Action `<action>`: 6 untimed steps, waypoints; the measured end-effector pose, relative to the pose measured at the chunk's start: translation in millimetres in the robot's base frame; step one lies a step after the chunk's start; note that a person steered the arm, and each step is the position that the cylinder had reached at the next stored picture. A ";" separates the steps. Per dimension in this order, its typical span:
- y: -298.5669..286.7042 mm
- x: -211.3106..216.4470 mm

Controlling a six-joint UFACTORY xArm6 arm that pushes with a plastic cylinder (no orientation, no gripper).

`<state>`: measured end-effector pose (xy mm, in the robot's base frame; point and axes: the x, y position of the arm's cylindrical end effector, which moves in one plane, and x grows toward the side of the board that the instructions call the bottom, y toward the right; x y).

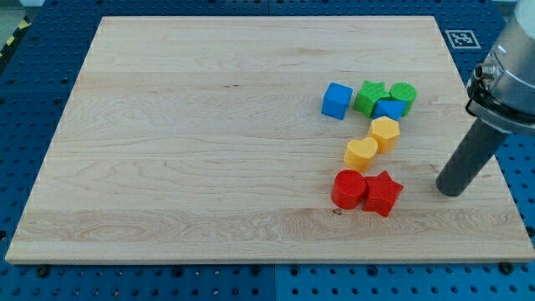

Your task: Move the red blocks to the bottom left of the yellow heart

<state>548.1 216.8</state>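
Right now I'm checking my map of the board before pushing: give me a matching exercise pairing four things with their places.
Things:
1. blue cube
2. red star
3. yellow heart
4. my tip

Places:
A. right of the red star, apart from every block
B. just above the red cylinder
C. leftmost of the top cluster
D. touching the red cylinder's right side

Pairs: 1-C, 2-D, 3-B, 4-A

My tip (451, 191) right of red star (383, 193)

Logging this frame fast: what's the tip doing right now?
My tip: no gripper, holding nothing; right of the red star, not touching it.
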 end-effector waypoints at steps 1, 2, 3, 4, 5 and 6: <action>-21.9 16.1; -53.4 25.2; -85.9 12.0; -107.5 1.1; -99.4 1.1; -76.5 1.1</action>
